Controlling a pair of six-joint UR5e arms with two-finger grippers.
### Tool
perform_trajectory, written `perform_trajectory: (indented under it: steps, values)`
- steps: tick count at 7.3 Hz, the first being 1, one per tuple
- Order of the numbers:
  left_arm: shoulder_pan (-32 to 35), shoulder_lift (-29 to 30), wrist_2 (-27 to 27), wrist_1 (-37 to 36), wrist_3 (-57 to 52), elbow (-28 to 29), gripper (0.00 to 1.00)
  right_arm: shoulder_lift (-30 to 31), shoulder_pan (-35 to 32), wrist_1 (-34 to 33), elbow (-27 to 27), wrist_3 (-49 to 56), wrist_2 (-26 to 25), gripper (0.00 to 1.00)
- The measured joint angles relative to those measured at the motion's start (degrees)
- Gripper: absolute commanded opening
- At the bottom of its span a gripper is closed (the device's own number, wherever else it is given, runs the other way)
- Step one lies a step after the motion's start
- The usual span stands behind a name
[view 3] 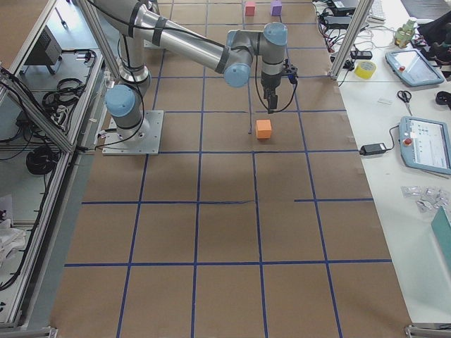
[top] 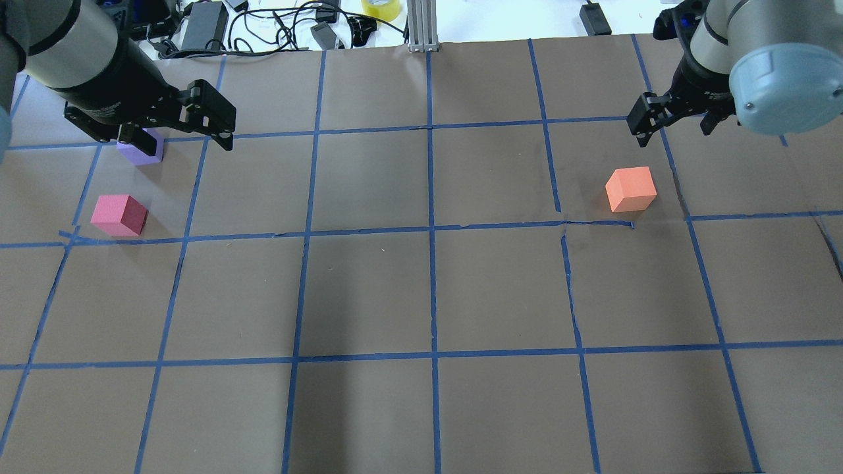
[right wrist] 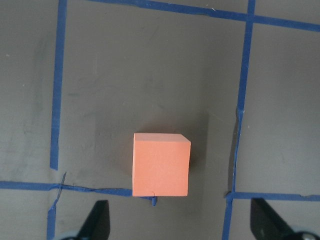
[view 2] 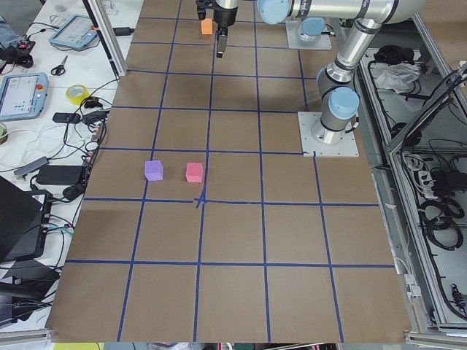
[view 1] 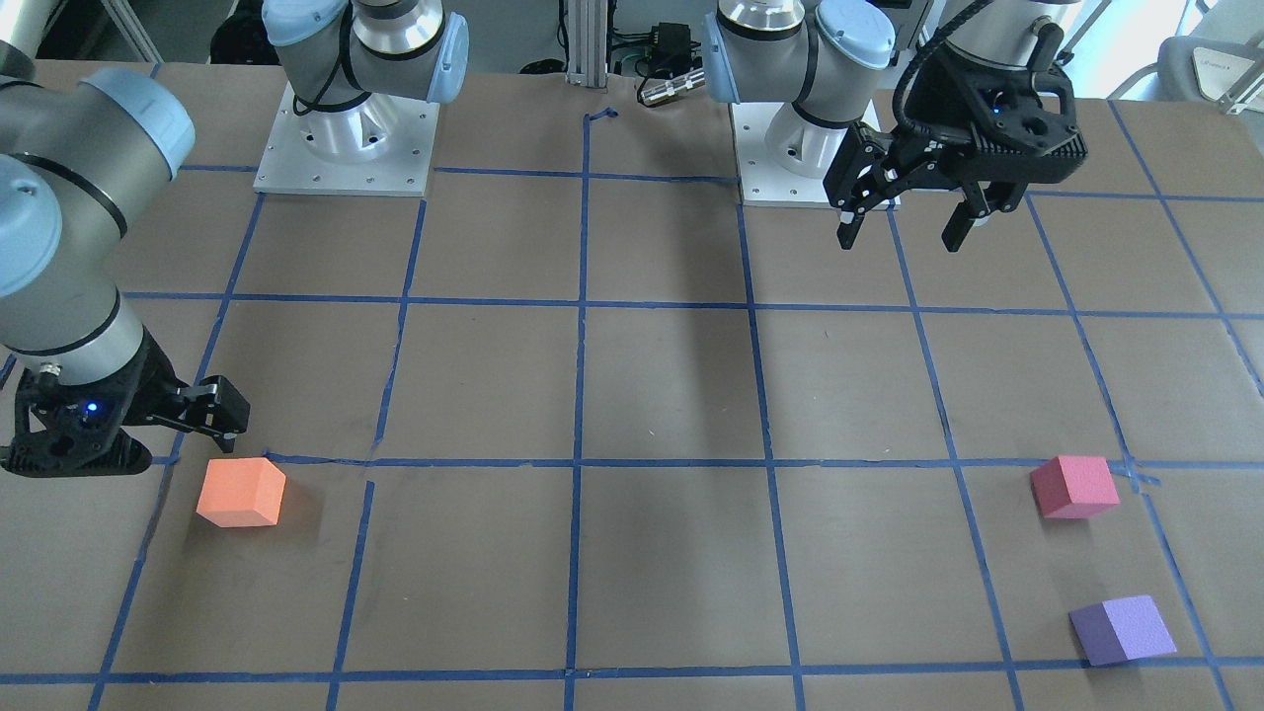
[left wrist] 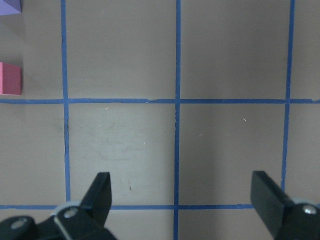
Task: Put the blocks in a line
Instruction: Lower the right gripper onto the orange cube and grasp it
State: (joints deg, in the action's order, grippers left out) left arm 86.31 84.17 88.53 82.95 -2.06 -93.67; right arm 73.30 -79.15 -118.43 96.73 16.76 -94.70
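Asker: Holding anything in either arm at the moment?

Me: Nothing. My left fingers (view 1: 851,212) are standing wide apart and hanging high over the desk (view 1: 671,395) on my left side. Under them only brown paper and blue tape lines (view 1: 583,326) are lying. My right fingers (right wrist: 97,222) are spread apart too, and they are carrying nothing.

Asker: And where are the cubes sitting?

Me: The small orange matte foam cube (view 1: 242,492) is resting on the desk on my right side, and my right fingers are hanging above it without touching it. My right wrist camera is showing it ahead of the two tips and lined up with the gap between them. Its edge toward my base is lying along a tape line.

The pinkish-red foam cube (view 1: 1074,487) is sitting far over on my left side, beside a crossing of tape lines. It is well apart from the orange one, yet roughly level with it. The purple foam cube (view 1: 1123,630) is sitting near the pinkish-red one, not touching it, and farther out from my base.

My left wrist camera is catching those two only at the edge of its picture. From over my shoulders my left fingers are overlapping the purple cube, but the front camera is showing them well apart from it.
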Motion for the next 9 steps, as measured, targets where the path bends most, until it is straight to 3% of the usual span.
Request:
perform_trajectory:
  steps: [4,9]
  values:
    - [0.00,0.14,-0.03,-0.04,0.35,-0.01,1.00,-5.84,0.30,-3.36,1.42,0.19,2.94,1.00]
    - [0.00,0.04,-0.02,-0.07,0.17,0.04,1.00,-9.60,1.50,-6.13,1.89,0.37,3.08,1.00]
